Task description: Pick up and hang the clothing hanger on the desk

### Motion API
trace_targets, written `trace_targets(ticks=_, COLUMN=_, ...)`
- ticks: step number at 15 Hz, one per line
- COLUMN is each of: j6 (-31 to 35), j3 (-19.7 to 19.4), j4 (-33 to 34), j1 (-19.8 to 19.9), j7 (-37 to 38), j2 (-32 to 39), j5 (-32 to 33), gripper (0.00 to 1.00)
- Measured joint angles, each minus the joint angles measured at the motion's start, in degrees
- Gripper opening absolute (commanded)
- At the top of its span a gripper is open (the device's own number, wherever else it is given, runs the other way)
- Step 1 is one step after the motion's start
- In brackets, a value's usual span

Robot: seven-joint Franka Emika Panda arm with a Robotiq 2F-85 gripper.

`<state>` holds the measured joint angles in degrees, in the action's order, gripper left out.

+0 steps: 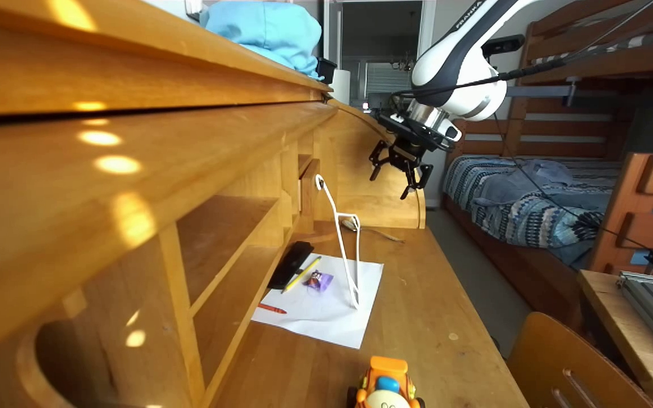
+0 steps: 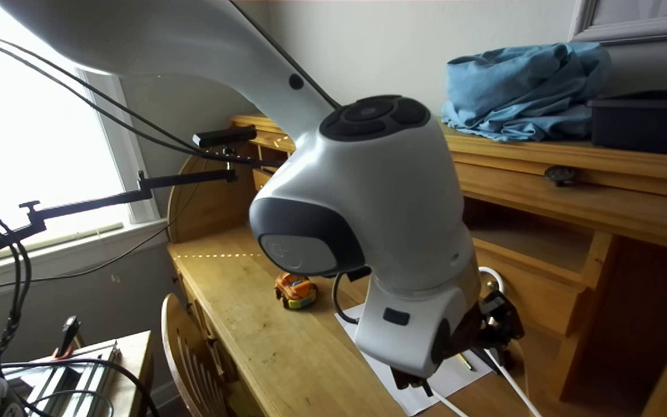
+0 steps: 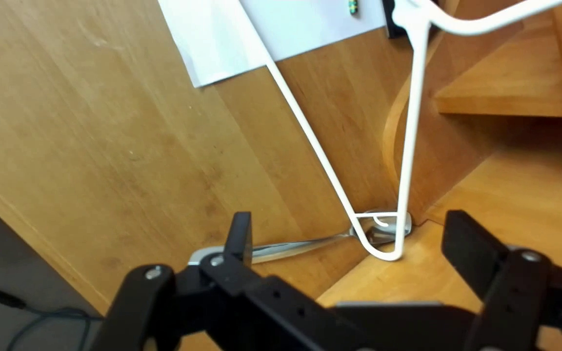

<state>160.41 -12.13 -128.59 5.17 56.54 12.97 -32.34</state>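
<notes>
The thin white clothing hanger (image 1: 345,255) is on the wooden desk (image 1: 417,283). Its hook curls around a small knob (image 2: 491,285) on a drawer front, and its triangle hangs down over the paper sheet. Its lower edge touches the desk. It also shows in the other views (image 2: 510,379) (image 3: 411,126). My gripper (image 1: 389,187) is open and empty, above the desk near its curved side and apart from the hanger. In the wrist view my open fingers (image 3: 348,217) frame the hanger's rounded corner, which lies beyond them. The arm partly hides my gripper in an exterior view.
A white paper sheet (image 1: 309,323) carries a pencil (image 1: 302,275), a purple packet (image 1: 319,281) and a black case (image 1: 291,265). A metal spoon (image 3: 305,246) lies near the curved side. A toy car (image 1: 388,385) and chair (image 1: 564,362) are nearby. Cubby shelves (image 1: 236,215) line the back.
</notes>
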Motion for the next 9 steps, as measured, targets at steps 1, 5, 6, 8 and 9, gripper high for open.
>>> trace_targets(ticks=1, j6=-0.62, j3=0.01, j4=-0.65, j1=-0.32, j7=0.88, j2=-0.74, j5=0.9, gripper=1.0)
trace_targets(ticks=5, j6=-3.18, j3=0.58, j4=-3.2, j1=-0.76, j7=1.88, j2=-4.12, j5=6.09, gripper=1.0)
trace_targets(ticks=6, j6=-3.81, j3=0.88, j4=-3.92, j1=-0.8, j7=1.47, j2=-5.01, j5=7.25, gripper=1.0)
trace_targets(ticks=8, j6=-4.61, j3=1.73, j4=-5.58, j1=-0.82, j7=-0.36, j2=-6.99, j5=9.32, gripper=1.0)
trace_targets(ticks=9, j6=-4.97, j3=2.14, j4=-6.36, j1=-0.82, j7=-1.89, j2=-8.02, j5=10.21, gripper=1.0)
